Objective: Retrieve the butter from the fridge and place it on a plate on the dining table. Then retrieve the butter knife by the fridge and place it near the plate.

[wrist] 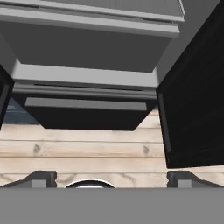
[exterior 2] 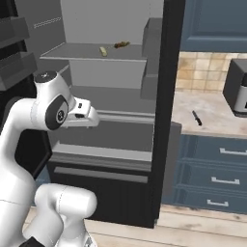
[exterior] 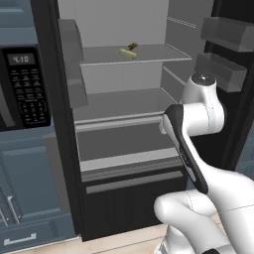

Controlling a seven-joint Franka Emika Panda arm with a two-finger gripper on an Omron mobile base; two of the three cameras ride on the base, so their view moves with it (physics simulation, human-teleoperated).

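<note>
the tall black fridge with a pale grey interior (exterior: pixel 124 106) stands with both doors swung open. on its upper shelf lies the slim pale yellow stick of butter (exterior: pixel 127 53), just beside a smaller dark brown lump (exterior: pixel 132 46). the white arm's two-finger gripper (wrist: pixel 112 178) points down at the fridge's bottom drawer and the wooden floor, its dark fingertips (wrist: pixel 40 177) spread wide with nothing between them. the thin dark butter knife (exterior 2: pixel 197 117) lies on the marbled counter over blue drawers (exterior 2: pixel 207 113), right of the fridge
</note>
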